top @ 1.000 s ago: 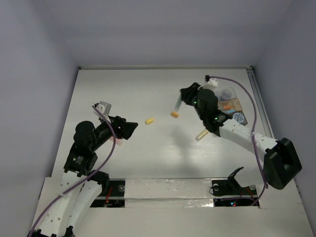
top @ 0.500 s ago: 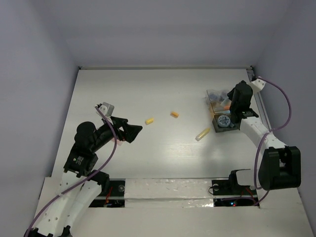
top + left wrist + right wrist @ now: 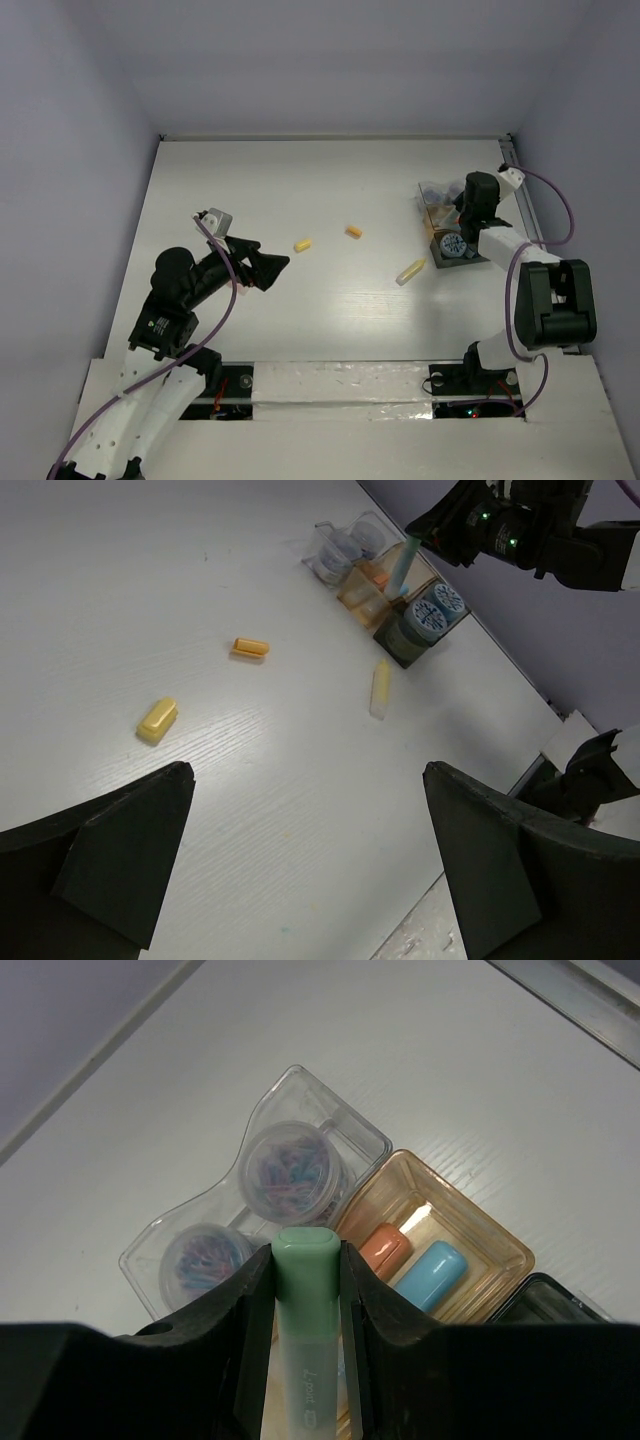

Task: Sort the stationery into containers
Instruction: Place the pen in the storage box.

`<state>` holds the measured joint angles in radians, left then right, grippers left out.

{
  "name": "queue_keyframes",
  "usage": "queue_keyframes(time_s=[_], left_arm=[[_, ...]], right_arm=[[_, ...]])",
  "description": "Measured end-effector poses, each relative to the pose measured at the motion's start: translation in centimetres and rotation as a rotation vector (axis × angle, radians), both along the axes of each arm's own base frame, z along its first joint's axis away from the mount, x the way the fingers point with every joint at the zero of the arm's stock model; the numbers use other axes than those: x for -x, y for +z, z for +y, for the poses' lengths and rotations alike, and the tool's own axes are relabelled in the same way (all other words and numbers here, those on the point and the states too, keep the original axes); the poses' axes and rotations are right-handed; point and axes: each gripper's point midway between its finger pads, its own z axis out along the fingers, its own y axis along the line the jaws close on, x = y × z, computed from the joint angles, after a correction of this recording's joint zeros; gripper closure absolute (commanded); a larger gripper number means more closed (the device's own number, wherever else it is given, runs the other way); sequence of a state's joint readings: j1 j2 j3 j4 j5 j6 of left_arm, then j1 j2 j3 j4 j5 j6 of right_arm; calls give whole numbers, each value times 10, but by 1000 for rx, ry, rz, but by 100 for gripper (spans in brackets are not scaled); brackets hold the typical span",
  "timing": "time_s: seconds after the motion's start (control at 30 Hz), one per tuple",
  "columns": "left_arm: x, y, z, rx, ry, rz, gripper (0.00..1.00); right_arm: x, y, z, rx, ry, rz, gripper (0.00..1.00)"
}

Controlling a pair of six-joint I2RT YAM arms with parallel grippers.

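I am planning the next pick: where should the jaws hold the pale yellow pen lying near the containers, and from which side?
Take the pale yellow pen at its middle, coming straight down from above. It lies flat on the table with nothing touching it, so set the jaws across its long axis and close on its narrow sides.

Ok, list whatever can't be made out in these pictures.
Right wrist view: the green pen runs off the bottom edge; lower end unseen.
Same view: the dark box is mostly hidden behind a finger.
Same view: the paper clips in the round tubs are too jumbled to count.
Top view: the containers show contents too small to tell.
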<state>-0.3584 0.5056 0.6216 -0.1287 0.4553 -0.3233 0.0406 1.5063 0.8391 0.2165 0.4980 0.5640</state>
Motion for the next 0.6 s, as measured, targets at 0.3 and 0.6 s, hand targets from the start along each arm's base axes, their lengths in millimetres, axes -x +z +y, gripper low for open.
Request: queue_keyframes(time_s=[0.3, 0.6], left_arm=[[0, 0, 0, -1, 0, 1, 1], [0, 0, 0, 0, 0, 1, 1]], right_arm=[[8, -20, 8, -76, 5, -1, 67], [22, 6, 12, -95, 25, -61, 34]])
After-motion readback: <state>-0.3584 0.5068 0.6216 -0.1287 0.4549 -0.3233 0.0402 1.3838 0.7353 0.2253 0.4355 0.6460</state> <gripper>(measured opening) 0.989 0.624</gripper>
